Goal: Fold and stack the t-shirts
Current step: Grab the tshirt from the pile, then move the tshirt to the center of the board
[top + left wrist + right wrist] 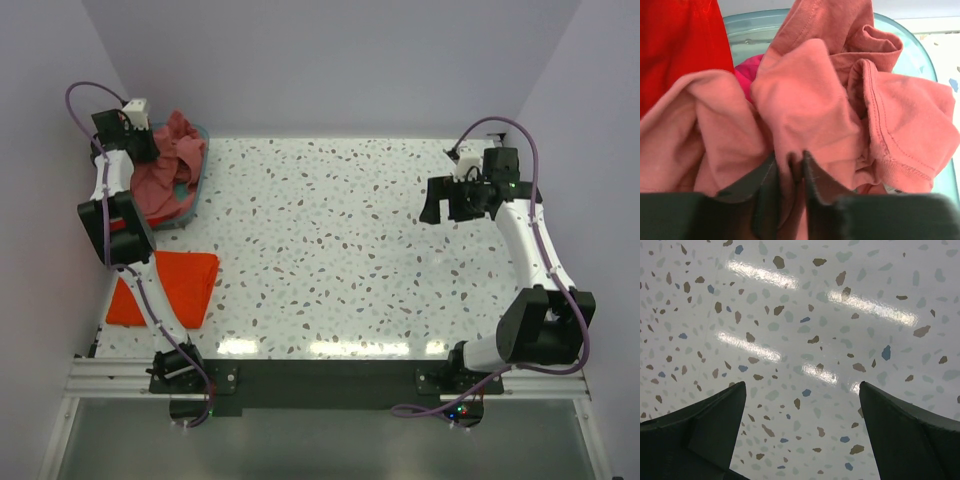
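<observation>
- Left gripper (790, 162) is clamped on a crumpled dusty rose-pink cloth t-shirt (810, 110), heaped in a pale blue plastic basket (747, 30) at 10 o'clock.
- Right gripper (802, 385) is spread wide, empty, at 3 o'clock.

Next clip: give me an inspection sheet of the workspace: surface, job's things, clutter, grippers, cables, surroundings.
Surface: speckled table, glossy, with light reflections.
Job's things: orange t-shirt folded flat at the near left; rose-pink t-shirt bunched in the basket, with a red t-shirt and part of a magenta t-shirt beside it.
Clutter: pale blue basket at the far left; nothing else seen.
Grippers: left gripper shut on a fold of the rose-pink t-shirt; right gripper open above bare table.
Cables: purple cables loop along both arms.
Surroundings: plain pale walls; metal rail at the near edge.
</observation>
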Robot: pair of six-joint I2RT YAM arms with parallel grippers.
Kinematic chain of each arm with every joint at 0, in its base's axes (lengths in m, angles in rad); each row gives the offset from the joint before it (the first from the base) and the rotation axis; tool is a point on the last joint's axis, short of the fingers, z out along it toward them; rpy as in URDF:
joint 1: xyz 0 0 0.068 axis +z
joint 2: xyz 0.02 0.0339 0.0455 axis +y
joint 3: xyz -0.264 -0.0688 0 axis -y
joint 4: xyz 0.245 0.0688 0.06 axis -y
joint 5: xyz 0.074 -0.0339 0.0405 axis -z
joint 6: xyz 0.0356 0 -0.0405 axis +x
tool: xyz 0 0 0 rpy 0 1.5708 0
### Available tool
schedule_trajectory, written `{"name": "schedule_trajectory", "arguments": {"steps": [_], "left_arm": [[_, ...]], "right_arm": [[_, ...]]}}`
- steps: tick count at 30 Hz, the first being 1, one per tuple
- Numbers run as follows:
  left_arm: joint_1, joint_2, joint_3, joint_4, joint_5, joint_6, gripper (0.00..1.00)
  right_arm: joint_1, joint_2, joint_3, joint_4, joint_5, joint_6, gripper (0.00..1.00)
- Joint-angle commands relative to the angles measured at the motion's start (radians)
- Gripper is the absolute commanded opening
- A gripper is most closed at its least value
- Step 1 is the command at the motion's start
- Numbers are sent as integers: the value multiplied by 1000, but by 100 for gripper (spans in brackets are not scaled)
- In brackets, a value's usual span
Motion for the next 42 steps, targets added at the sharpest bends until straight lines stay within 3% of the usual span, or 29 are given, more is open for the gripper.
{"name": "schedule_trajectory", "arguments": {"steps": [1, 3, 18, 22, 30, 33, 36, 37, 38, 40, 41, 42], "left_arm": [[-3, -57, 57, 14, 34, -15, 9], [-3, -87, 96, 24, 56, -30, 0], [-46, -437, 130, 343, 229, -286, 0], [-133, -505, 136, 491, 247, -366, 0], [-343, -546, 148, 614, 286, -575, 0], [-415, -574, 113, 661, 312, -673, 0], [-420, -636, -20, 711, 353, -818, 0], [-418, -659, -135, 709, 414, -834, 2], [-418, -689, -206, 702, 456, -811, 29], [-405, -794, -446, 599, 525, -741, 65], [-396, -834, -531, 550, 521, -643, 97], [-354, -909, -614, 469, 502, -598, 100]], "right_arm": [[-4, -22, 37, -23, 12, -26, 99], [-2, -38, 30, -20, 11, -26, 99], [-2, -187, -9, 4, 26, -1, 99], [-2, -248, -28, 9, 20, -9, 99], [-2, -322, -54, -5, 23, -11, 99], [-4, -335, -59, -16, 23, -11, 99], [-2, -331, -53, -36, 24, -15, 99], [-2, -325, -48, -46, 24, -24, 99], [-4, -319, -36, -68, 23, -29, 99], [-2, -302, -28, -89, 26, -52, 99], [-4, -299, -28, -105, 37, -63, 99], [-4, -294, -31, -109, 44, -75, 99]]}}
